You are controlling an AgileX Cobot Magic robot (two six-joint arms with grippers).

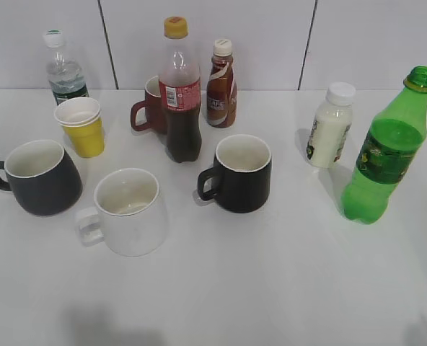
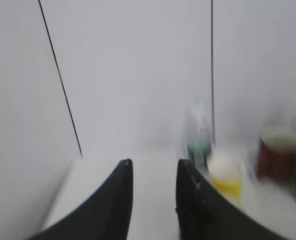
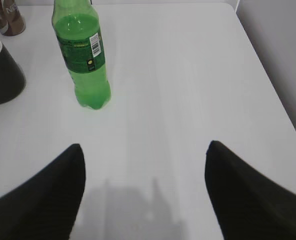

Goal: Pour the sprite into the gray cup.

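Note:
The sprite, a green translucent bottle with no cap, stands upright at the right of the table. In the right wrist view it stands ahead and to the left of my right gripper, which is wide open, empty and well short of it. The gray cup sits at the far left, handle to the left, white inside. My left gripper is open and empty; its view is blurred and does not show the gray cup. Neither gripper shows in the exterior view.
A white mug, a black mug, a cola bottle, a maroon mug, a coffee bottle, stacked yellow cups, a water bottle and a white milk bottle stand on the table. The table's right edge is well away from the sprite.

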